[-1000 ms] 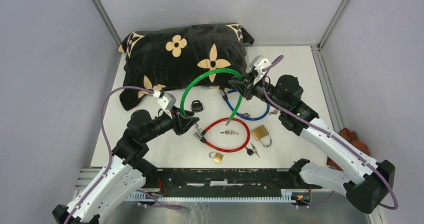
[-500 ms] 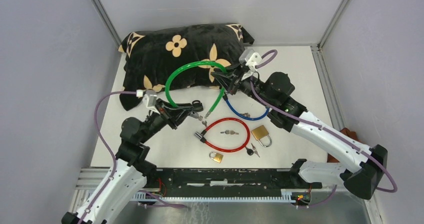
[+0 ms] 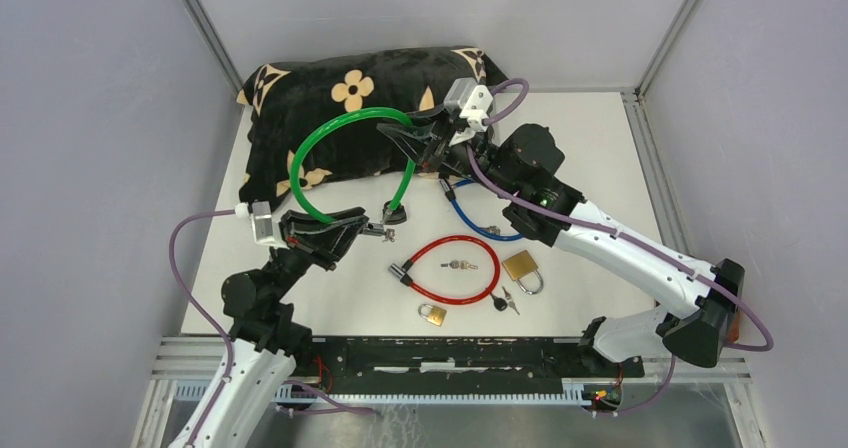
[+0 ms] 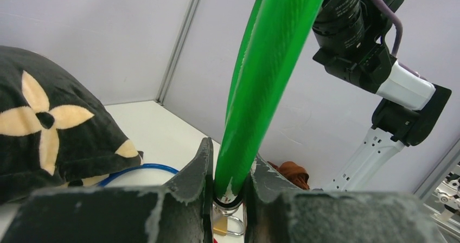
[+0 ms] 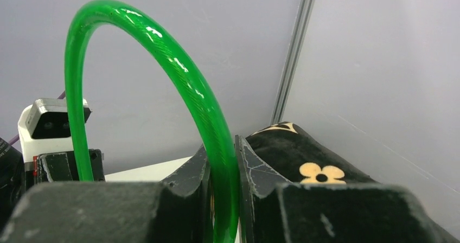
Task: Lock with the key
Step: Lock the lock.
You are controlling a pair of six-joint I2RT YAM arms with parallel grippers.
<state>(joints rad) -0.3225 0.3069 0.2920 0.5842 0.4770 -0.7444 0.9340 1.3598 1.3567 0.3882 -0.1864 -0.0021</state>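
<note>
Both my grippers are clamped on the green cable lock point(image 3: 300, 158): my left gripper point(image 4: 230, 159) pinches one end and my right gripper point(image 5: 221, 145) pinches the arc, with the loop raised in front of the black flowered pillow point(image 3: 300, 88). Below on the tabletop point(image 3: 600, 148), the red cable lock point(image 3: 497, 268), blue cable lock point(image 3: 456, 211) and brass padlock point(image 3: 520, 265) crowd close together.

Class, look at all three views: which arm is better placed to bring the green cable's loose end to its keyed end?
Probably the right arm. The right fingers clamp the green cable just above its loose end, which hangs close to the keyed end held by the left fingers.
</note>
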